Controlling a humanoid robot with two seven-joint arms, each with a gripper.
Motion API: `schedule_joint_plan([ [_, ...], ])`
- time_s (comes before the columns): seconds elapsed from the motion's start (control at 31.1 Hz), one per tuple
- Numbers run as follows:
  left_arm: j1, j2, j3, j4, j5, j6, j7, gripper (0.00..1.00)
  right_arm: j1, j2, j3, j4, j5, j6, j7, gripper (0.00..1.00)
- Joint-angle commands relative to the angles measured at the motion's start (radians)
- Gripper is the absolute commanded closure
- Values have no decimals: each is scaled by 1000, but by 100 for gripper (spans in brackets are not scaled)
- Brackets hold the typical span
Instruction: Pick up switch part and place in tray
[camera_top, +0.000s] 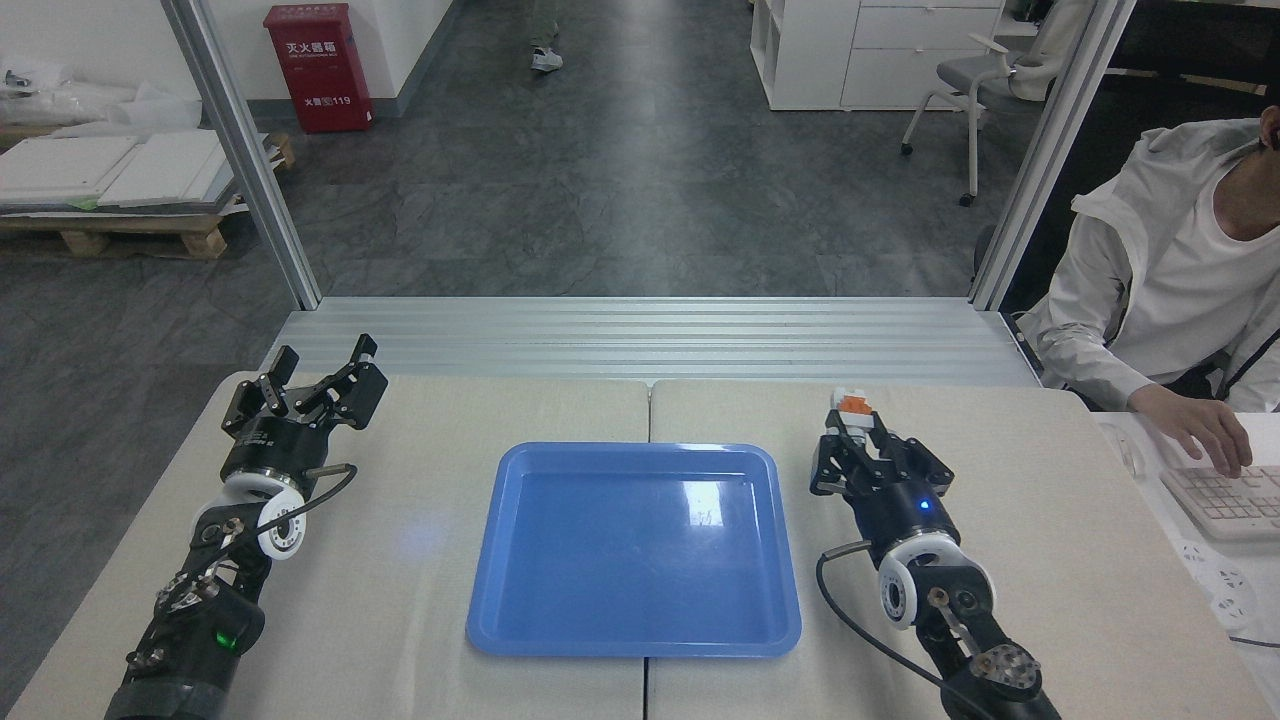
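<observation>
The blue tray (520, 630) lies in the middle of the table with nothing in it. My right gripper (858, 432) is raised just right of the tray's far right corner, shut on the switch part (855, 405), whose orange-and-white block sticks up above the fingers. The rest of the part is hidden between the fingers. My left gripper (320, 372) rests at the table's far left, open, holding nothing.
A person in a white jacket (1160, 270) sits at the right, hand on a keyboard (1215, 500) past the table's right edge. A ribbed metal ledge (650, 340) runs behind the table. A seam (648, 400) splits the tabletop in two.
</observation>
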Motion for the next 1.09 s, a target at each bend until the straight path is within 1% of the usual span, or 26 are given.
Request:
schedule_joint_plan([
  [0.0, 0, 0, 0, 0, 0, 0, 1, 0, -31, 133, 123, -29, 138, 2, 101, 68],
  [0.13, 0, 0, 0, 0, 0, 0, 1, 0, -22, 224, 171, -17, 215, 25, 181, 67],
  [0.19, 0, 0, 0, 0, 0, 0, 1, 0, -19, 259, 201, 14, 258, 69, 226, 67],
  [0.32, 0, 0, 0, 0, 0, 0, 1, 0, -4, 270, 214, 84, 308, 105, 278, 66],
  [0.45, 0, 0, 0, 0, 0, 0, 1, 0, 21, 267, 214, 120, 313, 114, 296, 65],
  [0.61, 0, 0, 0, 0, 0, 0, 1, 0, 47, 258, 214, 123, 313, 114, 301, 63],
  [0.71, 0, 0, 0, 0, 0, 0, 1, 0, 53, 259, 212, 123, 311, 117, 303, 55],
  [0.84, 0, 0, 0, 0, 0, 0, 1, 0, 56, 258, 209, 121, 302, 123, 301, 34],
  [0.93, 0, 0, 0, 0, 0, 0, 1, 0, 58, 259, 202, 117, 295, 123, 293, 8],
  [0.96, 0, 0, 0, 0, 0, 0, 1, 0, 58, 261, 199, 112, 290, 123, 289, 3],
  [1.06, 0, 0, 0, 0, 0, 0, 1, 0, 52, 268, 180, 92, 249, 123, 237, 2],
])
